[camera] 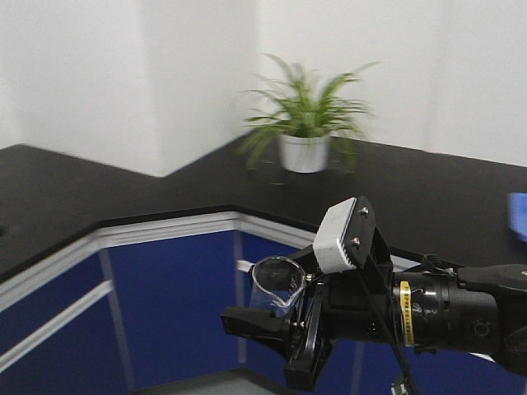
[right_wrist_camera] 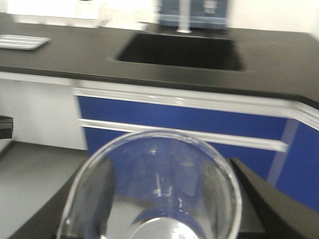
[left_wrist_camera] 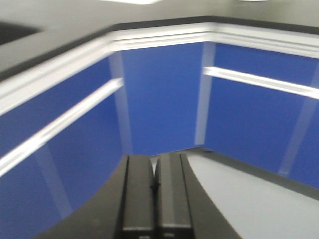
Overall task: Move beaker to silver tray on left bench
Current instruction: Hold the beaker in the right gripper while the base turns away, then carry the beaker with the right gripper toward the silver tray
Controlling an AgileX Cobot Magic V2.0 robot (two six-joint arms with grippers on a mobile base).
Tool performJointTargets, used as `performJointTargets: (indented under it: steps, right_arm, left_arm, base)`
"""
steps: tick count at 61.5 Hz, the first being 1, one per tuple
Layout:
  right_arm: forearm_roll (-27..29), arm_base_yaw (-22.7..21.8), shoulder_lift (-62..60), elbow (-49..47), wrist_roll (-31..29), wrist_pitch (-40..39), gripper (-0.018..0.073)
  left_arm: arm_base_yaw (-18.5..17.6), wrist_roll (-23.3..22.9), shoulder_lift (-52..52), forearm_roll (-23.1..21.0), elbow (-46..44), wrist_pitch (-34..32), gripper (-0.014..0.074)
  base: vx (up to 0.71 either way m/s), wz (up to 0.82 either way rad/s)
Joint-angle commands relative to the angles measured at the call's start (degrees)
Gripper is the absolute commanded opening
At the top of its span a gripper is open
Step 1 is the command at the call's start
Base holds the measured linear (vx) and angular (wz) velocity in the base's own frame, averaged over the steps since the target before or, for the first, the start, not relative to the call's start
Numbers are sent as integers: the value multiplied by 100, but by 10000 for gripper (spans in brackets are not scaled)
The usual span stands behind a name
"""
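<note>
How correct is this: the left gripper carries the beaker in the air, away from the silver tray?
Not the left: the right gripper carries the beaker in the air, away from the silver tray. The right wrist view shows it.

In the front-facing view, a matte black worktop (camera: 428, 189) bends through a corner across the middle of the frame. A potted plant (camera: 305, 152) in a white pot stands on it at upper centre. A blurred blue object (camera: 518, 216) lies on it at the right edge. In the right wrist view, the left bench (right_wrist_camera: 75, 55) spans the upper frame, with a sink (right_wrist_camera: 179, 50) recessed at upper centre. The silver tray (right_wrist_camera: 22, 42) lies flat at upper left, well apart from the sink.
</note>
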Motion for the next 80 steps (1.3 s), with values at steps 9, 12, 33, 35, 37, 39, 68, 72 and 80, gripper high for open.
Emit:
performJointTargets:
  steps: [9,12,33,35,37,39,68,72,80]
  right_arm:
    - [296,-18,-195,-170,-19,-153,-11]
    - [296,-18,-195,-170,-19,-153,-11]
    - [296,-18,-195,-170,-19,-153,-11]
    - [296,-18,-195,-170,-19,-153,-11]
    - [296,-18,-195,-170,-19,-153,-11]
    - [296,-18,-195,-170,-19,-153,-11]
    - [296,-18,-195,-170,-19,-153,-11]
    - [296,-18,-195,-170,-19,-153,-11]
    - [296,-18,-195,-170,-19,-147,-11]
  left_arm:
    - [-28,2,-48,-28,102,-483,1]
    - [-28,2,-48,-28,102,-483,1]
    - [-28,2,-48,-28,102,-483,1]
    - [-28,2,-48,-28,102,-483,1]
    - [-28,2,-48,-28,102,-483,1]
    - [-28,2,-48,-28,102,-483,1]
    - [-28,2,-48,-28,102,-483,1]
    - [-28,2,-48,-28,102,-483,1]
    - [-28,2,-48,-28,102,-483,1]
  base:
    - [-2,93]
    - [1,90]
    - [8,81]
    - [13,70]
    - [14,68]
    - [14,67]
    - [19,68]
    - [22,75]
    - [22,72]
